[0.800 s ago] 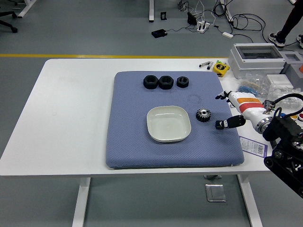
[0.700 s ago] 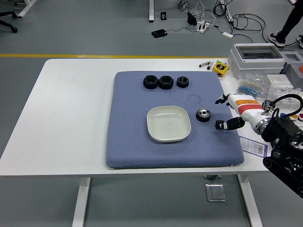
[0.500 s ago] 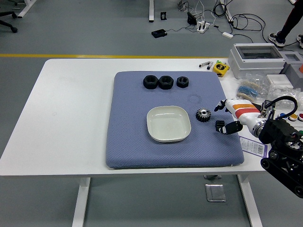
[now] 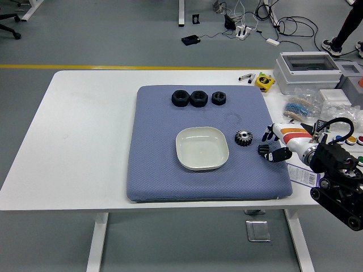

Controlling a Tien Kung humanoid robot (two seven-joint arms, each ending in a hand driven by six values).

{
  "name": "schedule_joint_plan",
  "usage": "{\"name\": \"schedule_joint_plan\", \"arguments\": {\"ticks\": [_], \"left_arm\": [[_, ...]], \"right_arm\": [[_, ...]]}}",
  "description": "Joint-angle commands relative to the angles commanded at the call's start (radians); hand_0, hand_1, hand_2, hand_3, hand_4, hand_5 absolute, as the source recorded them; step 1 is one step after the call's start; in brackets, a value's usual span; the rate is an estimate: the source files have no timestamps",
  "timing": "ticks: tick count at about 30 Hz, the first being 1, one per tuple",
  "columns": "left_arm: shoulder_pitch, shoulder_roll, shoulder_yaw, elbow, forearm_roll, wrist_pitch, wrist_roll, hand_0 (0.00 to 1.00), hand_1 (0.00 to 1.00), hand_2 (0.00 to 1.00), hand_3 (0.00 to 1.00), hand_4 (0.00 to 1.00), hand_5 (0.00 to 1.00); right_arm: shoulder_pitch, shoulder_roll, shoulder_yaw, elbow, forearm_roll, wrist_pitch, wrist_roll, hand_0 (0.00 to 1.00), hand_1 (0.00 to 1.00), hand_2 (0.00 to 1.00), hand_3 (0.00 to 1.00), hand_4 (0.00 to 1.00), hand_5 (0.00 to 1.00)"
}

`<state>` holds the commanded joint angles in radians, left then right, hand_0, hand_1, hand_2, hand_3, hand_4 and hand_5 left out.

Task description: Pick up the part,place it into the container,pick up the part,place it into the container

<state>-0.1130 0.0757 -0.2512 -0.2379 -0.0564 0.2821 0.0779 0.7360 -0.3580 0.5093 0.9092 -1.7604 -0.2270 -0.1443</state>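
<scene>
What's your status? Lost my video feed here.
Right hand open, just right of gear, not touching. Bowl empty beside it. Left hand out of view. Nothing in the way.

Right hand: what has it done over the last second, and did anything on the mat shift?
The right hand has come lower and a little closer to the gear, its open fingers now just right of it, not touching. Nothing was grasped. The gear, the empty white bowl and the three black nuts on the blue mat stayed put.
</scene>
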Motion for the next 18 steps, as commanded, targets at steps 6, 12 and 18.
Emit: {"name": "schedule_joint_plan", "arguments": {"ticks": [6, 12, 18], "left_arm": [[-0.003, -0.001, 0.001, -0.001, -0.001, -0.001, 0.001, 0.620, 0.585, 0.654, 0.596, 0.583, 0.581], [-0.003, -0.001, -0.002, -0.001, 0.002, -0.002, 0.003, 0.621, 0.586, 0.655, 0.596, 0.583, 0.580], [-0.004, -0.001, -0.002, -0.001, 0.004, -0.002, 0.004, 0.620, 0.588, 0.658, 0.596, 0.583, 0.580]], "right_arm": [[0.003, 0.008, -0.020, -0.019, 0.010, 0.000, 0.003, 0.401, 0.557, 0.586, 0.534, 0.815, 0.344], [0.002, 0.008, -0.038, -0.027, 0.011, -0.020, 0.016, 0.395, 0.550, 0.583, 0.529, 0.800, 0.353], [0.003, 0.005, -0.044, -0.033, 0.009, -0.043, 0.028, 0.265, 0.457, 0.523, 0.499, 0.733, 0.345]]}}
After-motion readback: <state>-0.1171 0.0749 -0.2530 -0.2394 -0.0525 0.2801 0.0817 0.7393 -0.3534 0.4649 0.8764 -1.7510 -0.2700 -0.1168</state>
